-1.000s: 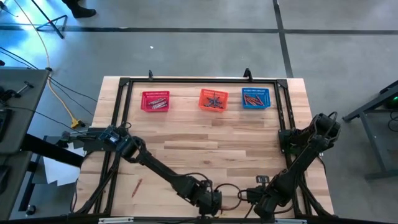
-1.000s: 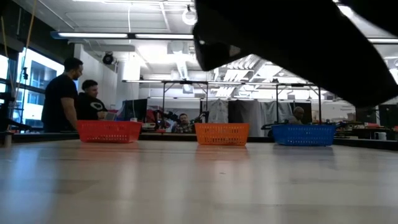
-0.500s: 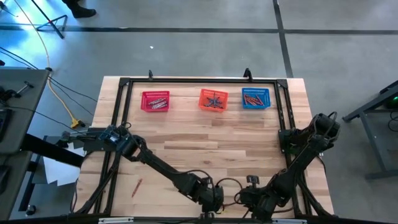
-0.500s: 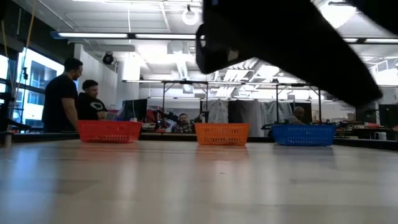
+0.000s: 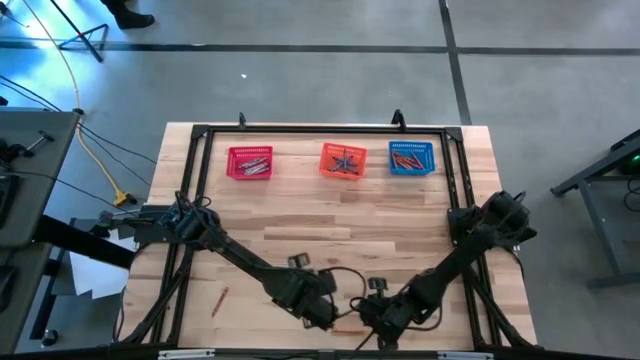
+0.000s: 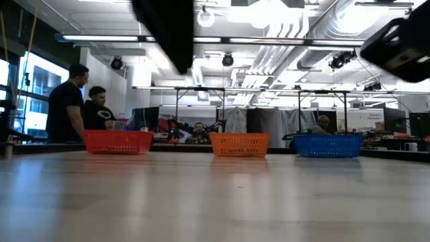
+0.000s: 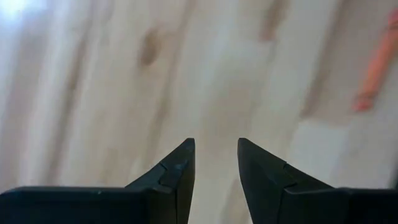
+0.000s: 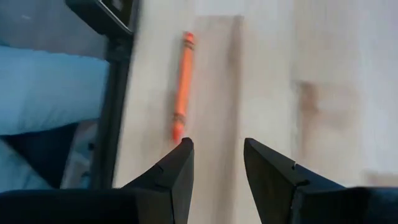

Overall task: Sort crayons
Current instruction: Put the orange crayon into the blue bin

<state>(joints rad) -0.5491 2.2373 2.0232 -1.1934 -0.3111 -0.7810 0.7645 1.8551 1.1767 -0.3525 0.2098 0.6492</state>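
1. Both arms reach down to the table's near edge; the left gripper [image 5: 322, 318] has its fingers apart with nothing between them.
2. The right gripper [image 5: 368, 320], just right of it, is also spread and empty.
3. An orange crayon [image 8: 181, 86] lies flat on the wood near the right gripper.
4. Another crayon [image 5: 219, 300] lies near-left.
5. More crayons fill the red basket [image 5: 250, 163], orange basket [image 5: 343, 160] and blue basket [image 5: 411, 158] at the far side.

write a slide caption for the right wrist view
Right gripper open above the wooden table, an orange crayon lying loose just ahead of its fingers.
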